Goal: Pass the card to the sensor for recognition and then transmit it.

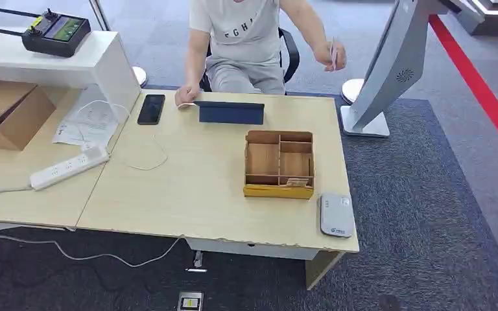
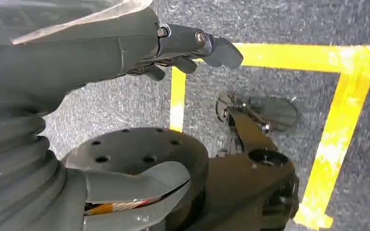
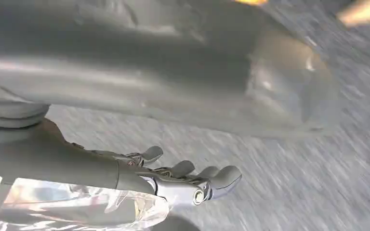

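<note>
A person seated behind the table holds a thin pale card (image 1: 331,54) up in one hand, off the table's far right corner. The grey card sensor (image 1: 336,215) lies flat at the table's near right corner. My left hand (image 2: 188,45) hangs over the carpet with fingers stretched out and nothing in them. In the right wrist view my right hand (image 3: 183,175) also hangs over blurred carpet, fingers apart and holding nothing.
A wooden compartment box (image 1: 279,163) stands just behind the sensor, with a dark tablet (image 1: 231,112) and a phone (image 1: 151,109) further back. A power strip (image 1: 69,168), a cardboard box (image 1: 6,110) and a white shelf (image 1: 97,61) lie left. A grey kiosk (image 1: 382,71) stands at right.
</note>
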